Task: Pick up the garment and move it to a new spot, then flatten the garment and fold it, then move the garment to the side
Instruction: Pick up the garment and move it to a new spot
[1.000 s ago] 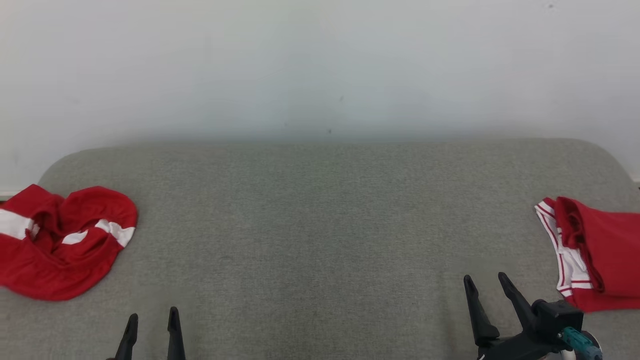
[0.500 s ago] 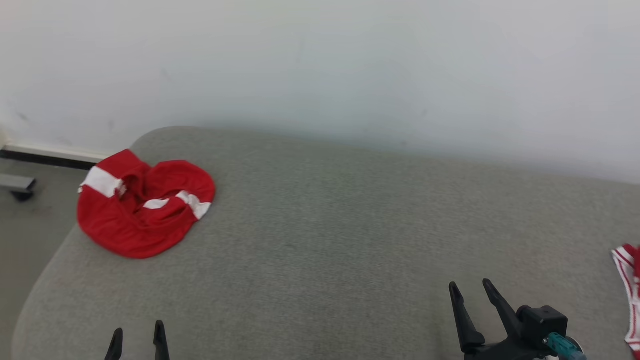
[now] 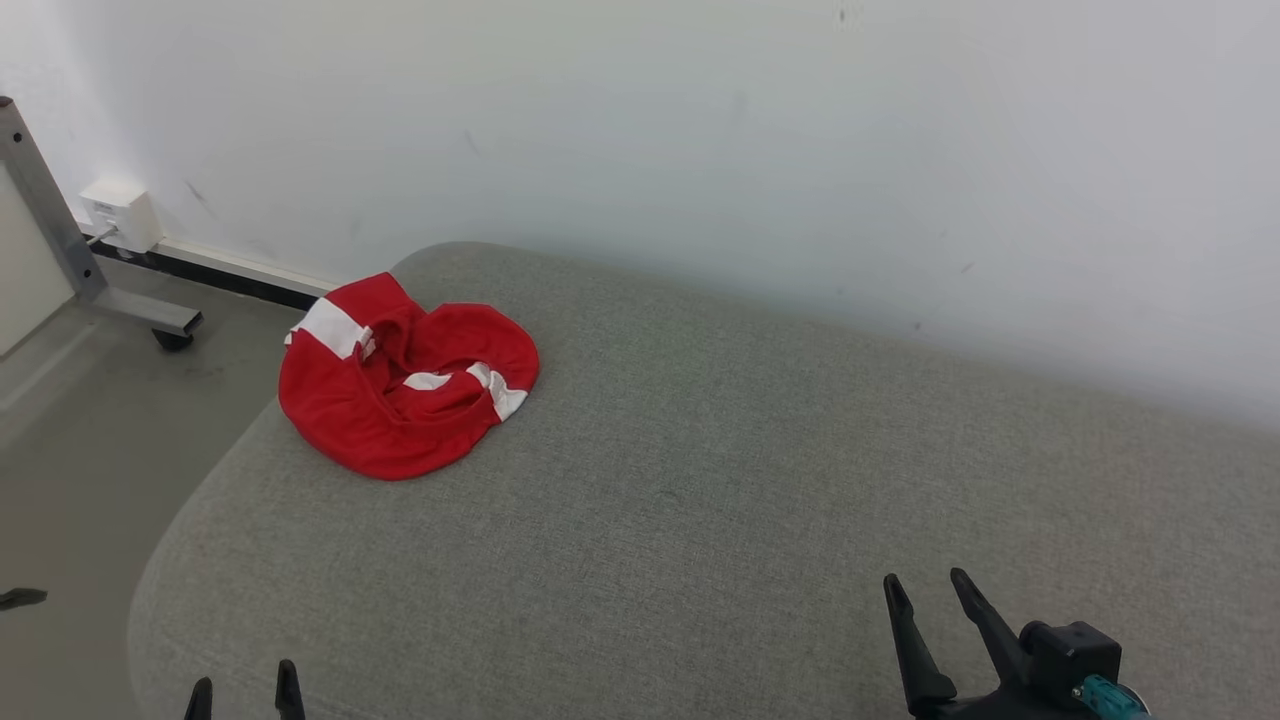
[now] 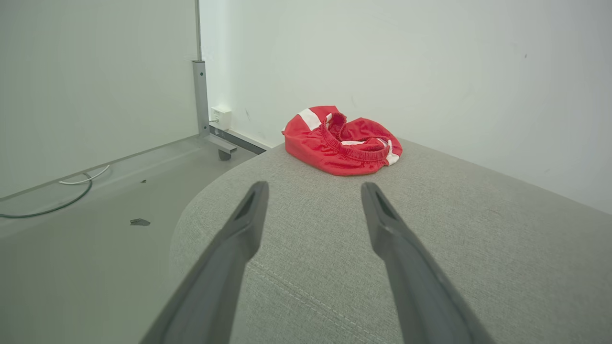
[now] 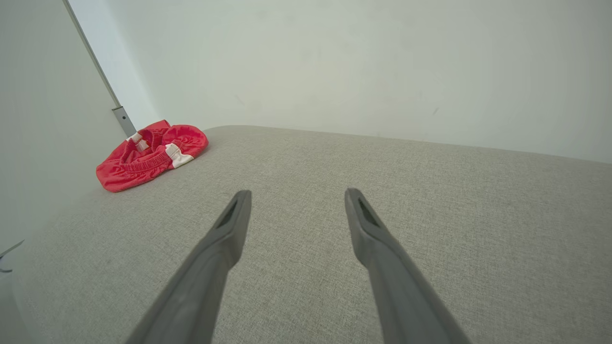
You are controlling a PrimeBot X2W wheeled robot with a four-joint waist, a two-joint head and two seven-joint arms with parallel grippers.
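The garment (image 3: 400, 385) is a crumpled red pair of shorts with white stripes, lying near the far left corner of the grey upholstered surface (image 3: 720, 500). It also appears ahead in the left wrist view (image 4: 342, 141) and at the left in the right wrist view (image 5: 150, 155). My left gripper (image 3: 245, 685) peeks in at the bottom left, open and empty, well short of the garment. My right gripper (image 3: 925, 590) stands open and empty at the lower right, far from it. Both wrist views show the fingers (image 4: 248, 224) (image 5: 234, 224) spread wide over bare fabric.
A white wall rises behind the surface. To the left lies grey floor (image 3: 90, 420) with a metal frame on a caster (image 3: 170, 335), a wall socket (image 3: 120, 210) and cables (image 4: 71, 188). The surface's rounded left edge (image 3: 160, 590) drops off near my left gripper.
The head camera has turned left, so the crumpled garment now sits nearer the middle and the second red garment at the right has left the picture. Both grippers stay open.
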